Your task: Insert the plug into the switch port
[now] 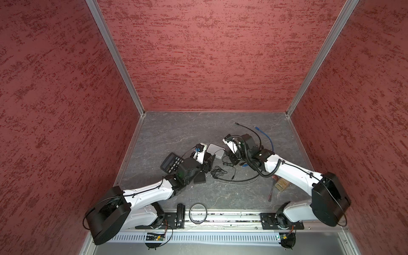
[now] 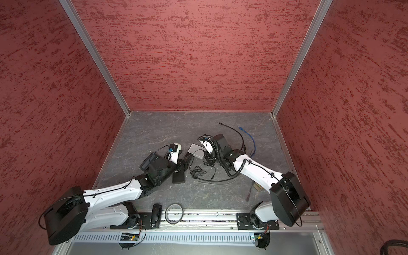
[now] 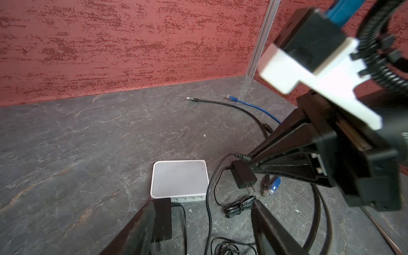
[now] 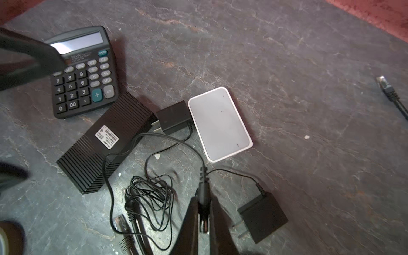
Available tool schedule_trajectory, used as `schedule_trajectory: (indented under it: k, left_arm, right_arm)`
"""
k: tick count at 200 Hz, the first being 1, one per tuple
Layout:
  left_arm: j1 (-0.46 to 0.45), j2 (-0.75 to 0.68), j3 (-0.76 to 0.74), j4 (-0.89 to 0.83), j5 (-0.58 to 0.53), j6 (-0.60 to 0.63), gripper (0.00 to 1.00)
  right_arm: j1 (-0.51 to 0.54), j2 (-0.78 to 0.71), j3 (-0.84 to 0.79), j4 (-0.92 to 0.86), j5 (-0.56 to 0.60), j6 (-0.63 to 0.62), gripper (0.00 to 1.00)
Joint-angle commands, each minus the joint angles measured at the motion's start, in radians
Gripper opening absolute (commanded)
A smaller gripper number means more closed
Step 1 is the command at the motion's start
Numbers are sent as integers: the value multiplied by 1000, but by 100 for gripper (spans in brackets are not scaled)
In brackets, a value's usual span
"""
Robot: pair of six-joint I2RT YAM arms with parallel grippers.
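1. In both top views the left arm's wrist covers part of the calculator [image 1: 170, 162] and the far end of the black switch [image 1: 199, 179].
2. In the left wrist view the left gripper [image 3: 202, 203] is blurred and cut off by the frame edge. One of its fingers [image 3: 136, 231] overlaps a power adapter [image 3: 163, 217], and the adapter hides one end of the white switch [image 3: 180, 177]'s port face.
3. In the right wrist view the plug [image 4: 204, 216] is dark between the right gripper [image 4: 204, 198]'s dark fingers, so its tip cannot be made out.
4. A blurred dark shape [image 4: 8, 236] in that view's corner cannot be identified.

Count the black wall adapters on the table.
2. One adapter lies between the white switch and black switch; the other adapter sits beside the right gripper. More may be hidden.
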Motion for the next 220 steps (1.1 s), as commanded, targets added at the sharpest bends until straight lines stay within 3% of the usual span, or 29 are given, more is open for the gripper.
schedule_trajectory:
  k: [1, 57, 119, 145, 171, 220]
  left_arm:
    - [6, 32, 55, -68, 60, 20, 70]
    - [8, 0, 120, -98, 237, -94, 71]
    - [27, 88, 253, -152, 340, -430, 74]
    - [34, 138, 301, -146, 345, -504, 75]
    - [34, 164, 354, -223, 259, -473, 75]
    - [41, 157, 392, -334, 110, -255, 73]
  right_arm:
    - [-5, -60, -22, 53, 2, 69, 10]
    - [-5, -134, -61, 134, 118, 167, 10]
    - [-5, -178, -117, 234, 112, 191, 10]
    - [-5, -196, -130, 253, 108, 186, 10]
    - [-5, -200, -126, 243, 90, 171, 10]
    - [-5, -203, -121, 209, 64, 139, 10]
